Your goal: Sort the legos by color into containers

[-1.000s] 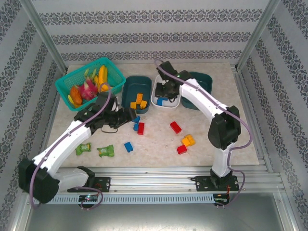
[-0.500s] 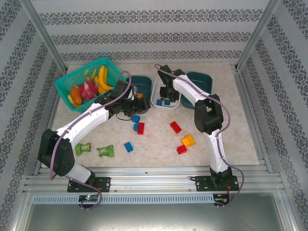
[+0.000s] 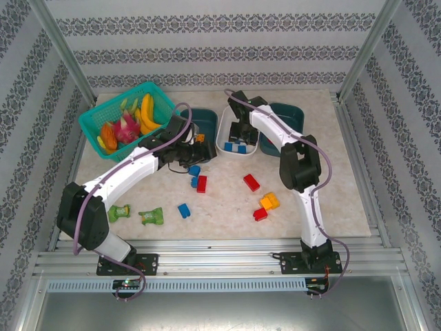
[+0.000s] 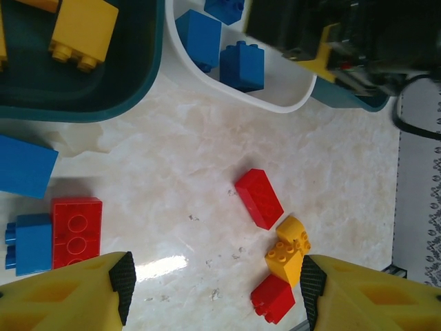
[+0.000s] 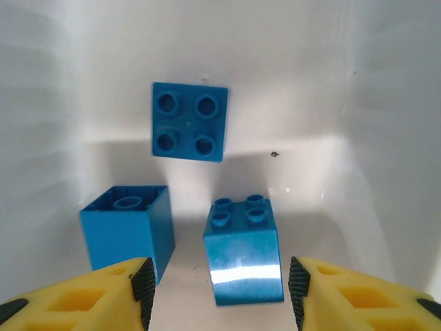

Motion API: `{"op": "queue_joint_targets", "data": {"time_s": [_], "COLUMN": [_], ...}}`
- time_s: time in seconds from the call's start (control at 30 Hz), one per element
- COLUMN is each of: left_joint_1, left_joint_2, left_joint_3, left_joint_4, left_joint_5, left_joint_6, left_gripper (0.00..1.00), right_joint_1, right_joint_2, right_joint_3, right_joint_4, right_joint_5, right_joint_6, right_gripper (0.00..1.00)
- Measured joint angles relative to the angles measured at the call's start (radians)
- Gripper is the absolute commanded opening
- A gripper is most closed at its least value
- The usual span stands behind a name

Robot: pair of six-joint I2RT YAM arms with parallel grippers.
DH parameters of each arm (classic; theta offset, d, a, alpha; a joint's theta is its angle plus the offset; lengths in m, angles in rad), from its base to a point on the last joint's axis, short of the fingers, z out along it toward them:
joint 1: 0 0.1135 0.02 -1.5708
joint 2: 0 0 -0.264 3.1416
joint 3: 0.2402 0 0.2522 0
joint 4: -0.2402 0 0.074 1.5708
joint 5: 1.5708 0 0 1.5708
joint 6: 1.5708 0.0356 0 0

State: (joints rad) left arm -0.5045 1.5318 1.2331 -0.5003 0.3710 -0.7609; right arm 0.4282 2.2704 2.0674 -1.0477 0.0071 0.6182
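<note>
My right gripper (image 5: 220, 295) is open low inside the white tub (image 3: 222, 132). A blue brick (image 5: 244, 251) stands between its fingers, apart from both pads. Two more blue bricks (image 5: 189, 121) (image 5: 125, 230) lie beside it. My left gripper (image 4: 217, 286) hangs open and empty above the table, by the left dark teal tub (image 3: 207, 116) that holds yellow bricks (image 4: 83, 27). On the table lie red bricks (image 3: 251, 182) (image 3: 201, 183) (image 3: 260, 214), a yellow-orange brick (image 3: 269, 201) and blue bricks (image 3: 195, 170) (image 3: 184, 210). The right dark teal tub (image 3: 291, 114) sits behind my right arm.
A bright teal mesh basket (image 3: 103, 112) with toy fruit stands at the back left. Two green packets (image 3: 118, 212) (image 3: 151, 216) lie near the front left. Metal frame rails border the table on both sides and along the near edge.
My right gripper has opened and the blue brick now stands free in the white tub. My left gripper has moved back from the loose bricks toward the left teal tub.
</note>
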Motion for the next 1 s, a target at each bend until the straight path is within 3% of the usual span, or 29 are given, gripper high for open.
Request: {"op": "queue_joint_targets", "data": {"time_s": [0.23, 0.57, 0.8, 1.0], "left_joint_1": [-0.004, -0.116, -0.282, -0.401], "left_joint_2": [-0.080, -0.098, 0.114, 0.351], "left_joint_3": [0.000, 0.000, 0.077, 0.206], "left_joint_4": [-0.055, -0.098, -0.093, -0.093], "left_joint_5": [-0.027, -0.046, -0.031, -0.001], "left_joint_6": [0.010, 0.000, -0.095, -0.207], "left_gripper": [0.68, 0.68, 0.67, 0.69], "right_joint_1": [0.024, 0.107, 0.146, 0.153], "right_joint_2": [-0.281, -0.806, -1.122, -1.321], "right_joint_3": [-0.113, -0.699, -1.056, -1.118], "right_joint_4": [0.048, 0.113, 0.012, -0.108], "right_joint_5": [0.010, 0.004, 0.005, 0.025], "right_joint_6": [-0.018, 0.019, 0.153, 0.253], "right_gripper": [0.56, 0.54, 0.55, 0.55]}}
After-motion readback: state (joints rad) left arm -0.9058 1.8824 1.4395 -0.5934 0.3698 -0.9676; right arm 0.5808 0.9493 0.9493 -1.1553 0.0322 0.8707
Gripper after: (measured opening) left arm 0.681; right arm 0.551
